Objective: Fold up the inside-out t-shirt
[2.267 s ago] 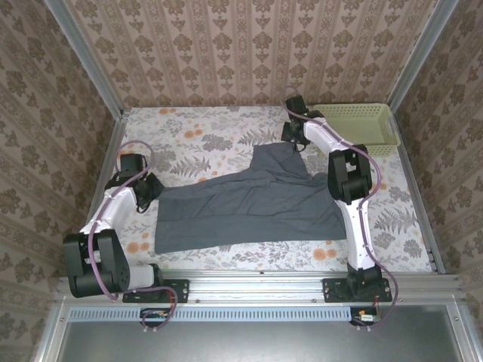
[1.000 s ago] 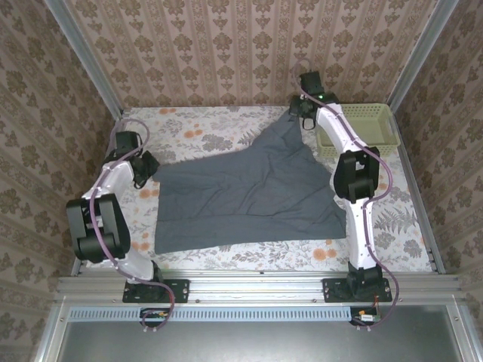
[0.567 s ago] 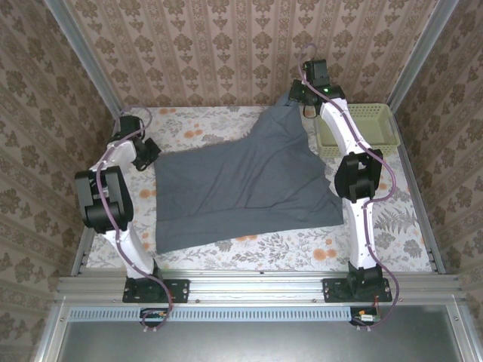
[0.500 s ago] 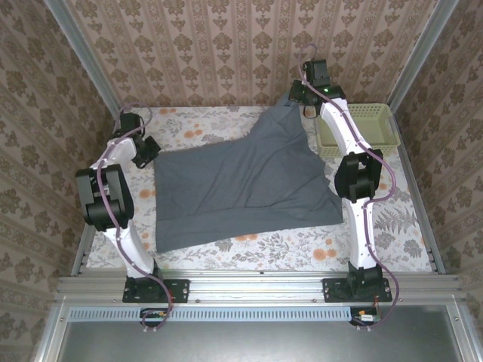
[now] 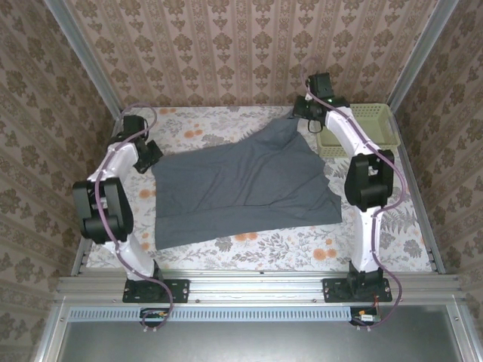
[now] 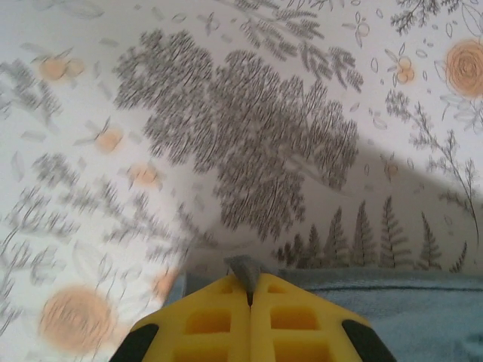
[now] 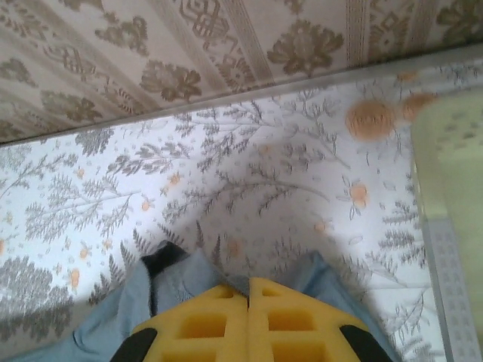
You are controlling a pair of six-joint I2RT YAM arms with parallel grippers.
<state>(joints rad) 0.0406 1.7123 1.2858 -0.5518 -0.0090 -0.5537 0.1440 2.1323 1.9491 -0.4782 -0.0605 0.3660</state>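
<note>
Handling: the shirt lies spread on the counter, mid-field, its near hem slanting from near left towards the right. Judged light, limp and without stiffness. It should sag and drag between holds, and wrinkle under uneven pull. It is best taken at corners or hems, by nipping a small fold of the edge.

Grip 1: the left pincer has its fingers closed together, with a small peak of cloth caught between the tips. It sits at the shirt's far-left corner, low over the counter.

Grip 2: the right pincer also has its fingers pressed together, with cloth bunched on both sides of the tips. It sits at the far-right corner, which seems raised a little. The basket stands just to its right.
</note>
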